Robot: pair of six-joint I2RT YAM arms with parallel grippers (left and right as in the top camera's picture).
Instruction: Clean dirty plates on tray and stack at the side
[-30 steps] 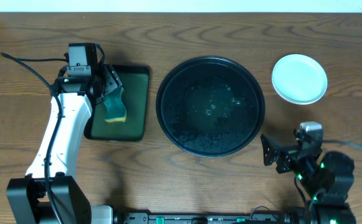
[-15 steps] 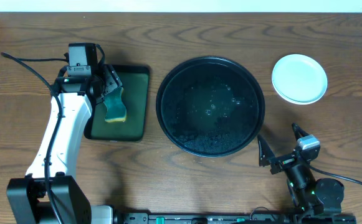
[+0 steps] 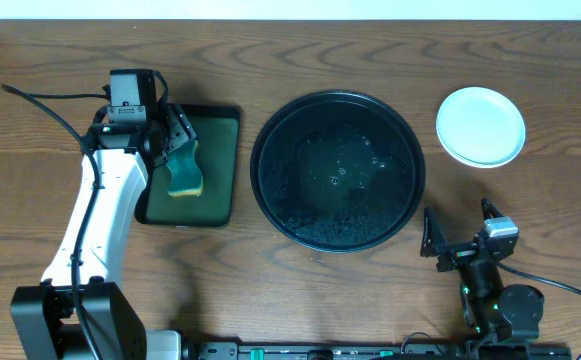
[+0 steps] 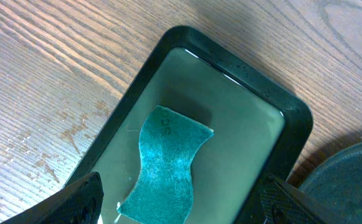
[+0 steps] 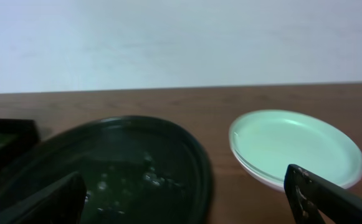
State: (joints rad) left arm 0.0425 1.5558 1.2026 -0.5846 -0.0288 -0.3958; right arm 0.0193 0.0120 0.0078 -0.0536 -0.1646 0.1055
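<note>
The large round black tray (image 3: 337,170) sits mid-table, wet with droplets and holding no plates; it also shows in the right wrist view (image 5: 106,168). The plates (image 3: 481,126) are stacked at the far right, a mint-green one on top (image 5: 296,148). My left gripper (image 3: 178,140) is open just above a teal sponge (image 4: 167,165) lying in the small dark-green rectangular tray (image 3: 220,160). My right gripper (image 3: 460,240) is open and empty, well above the table, right of the black tray.
The rectangular green tray (image 4: 255,137) lies left of the black tray. Bare wood table (image 3: 370,50) lies behind and at the front. A pale wall stands behind the table in the right wrist view.
My right arm has tilted, its gripper now pointing along the table. The left arm and sponge have not moved.
</note>
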